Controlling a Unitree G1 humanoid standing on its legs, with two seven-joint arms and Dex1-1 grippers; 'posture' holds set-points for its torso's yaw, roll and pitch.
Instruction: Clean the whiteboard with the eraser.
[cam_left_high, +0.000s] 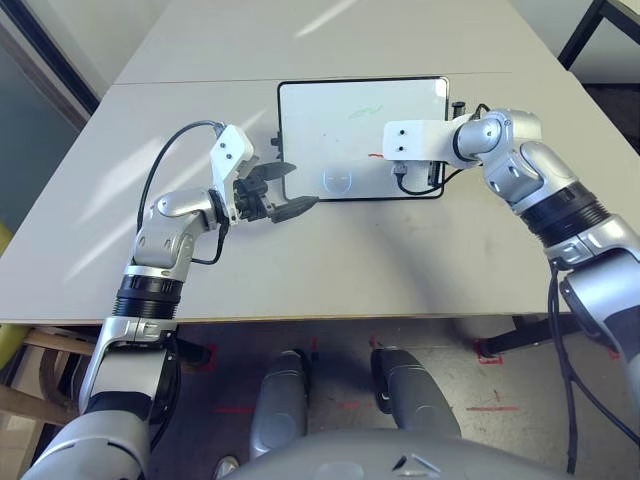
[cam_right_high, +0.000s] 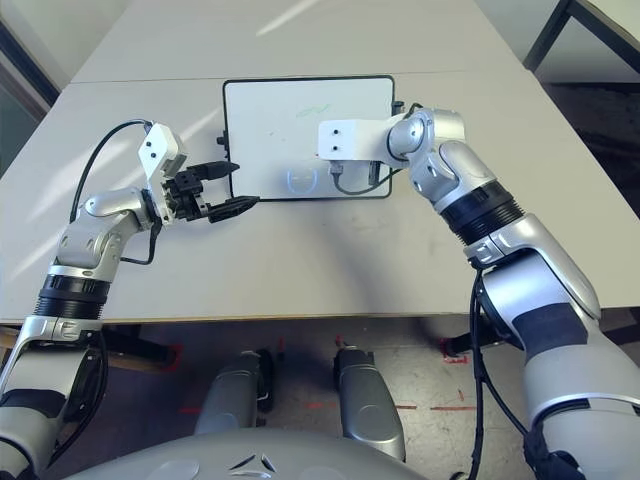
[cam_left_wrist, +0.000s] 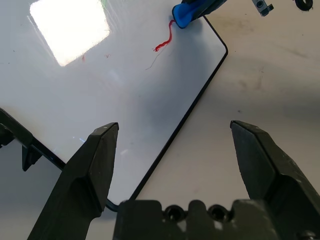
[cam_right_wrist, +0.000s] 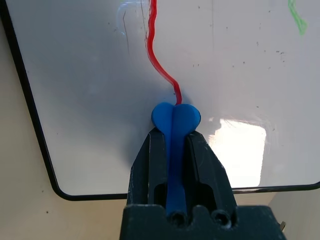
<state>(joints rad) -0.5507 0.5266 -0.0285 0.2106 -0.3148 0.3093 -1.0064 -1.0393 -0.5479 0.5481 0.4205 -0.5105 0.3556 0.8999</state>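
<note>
On the table (cam_left_high: 400, 260), the whiteboard (cam_left_high: 330, 120) carries green scribble (cam_left_high: 364, 112).

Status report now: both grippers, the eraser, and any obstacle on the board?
Right gripper shut on eraser, at end of red mark. Left gripper open at whiteboard edge. No obstacle.

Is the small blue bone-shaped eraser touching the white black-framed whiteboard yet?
Touching. In the right wrist view, the eraser, clamped in the right claw, presses its tip on the whiteboard at the red line's end.
</note>
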